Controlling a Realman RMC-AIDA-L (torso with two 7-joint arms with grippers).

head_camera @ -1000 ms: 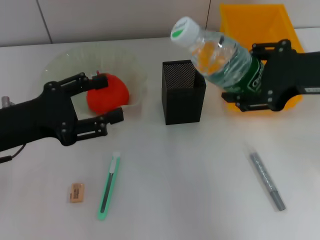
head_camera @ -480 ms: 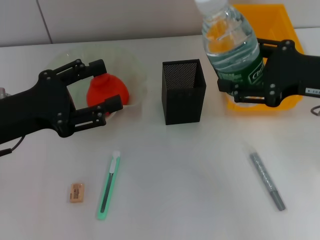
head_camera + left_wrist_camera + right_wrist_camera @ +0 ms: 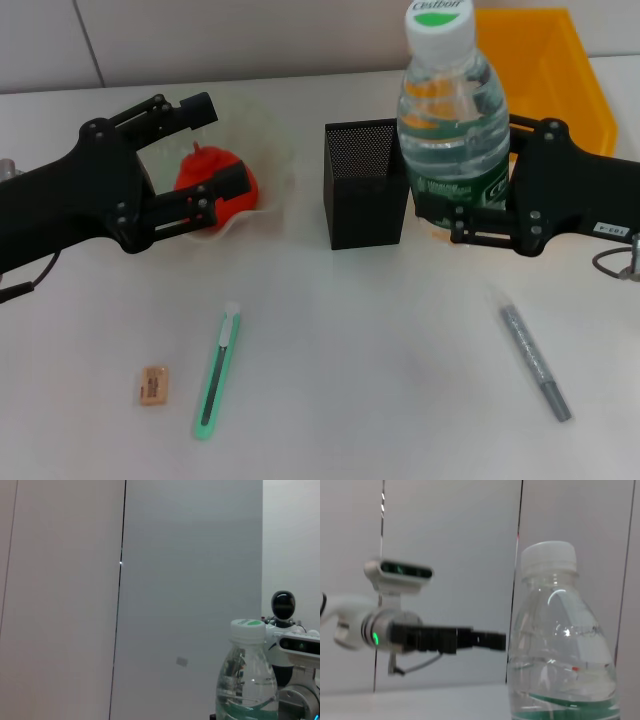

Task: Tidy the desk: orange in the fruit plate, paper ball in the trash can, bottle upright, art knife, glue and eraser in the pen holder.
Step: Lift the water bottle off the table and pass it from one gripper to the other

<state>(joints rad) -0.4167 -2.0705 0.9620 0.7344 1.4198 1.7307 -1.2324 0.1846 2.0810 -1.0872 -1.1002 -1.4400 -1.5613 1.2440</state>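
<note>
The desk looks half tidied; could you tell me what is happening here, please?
The right claw grips the water bottle, now upright beside the mesh pen holder. The left claw is open over the fruit plate, which holds the orange. The art knife, eraser and a grey pen lie on the desk.

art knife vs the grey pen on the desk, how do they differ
The art knife is green with a dark centre; the pen is plain grey. The knife lies on the robot's left beside the eraser; the pen lies alone on the right. They tilt in opposite directions. Both lie flat, untouched by either gripper.
</note>
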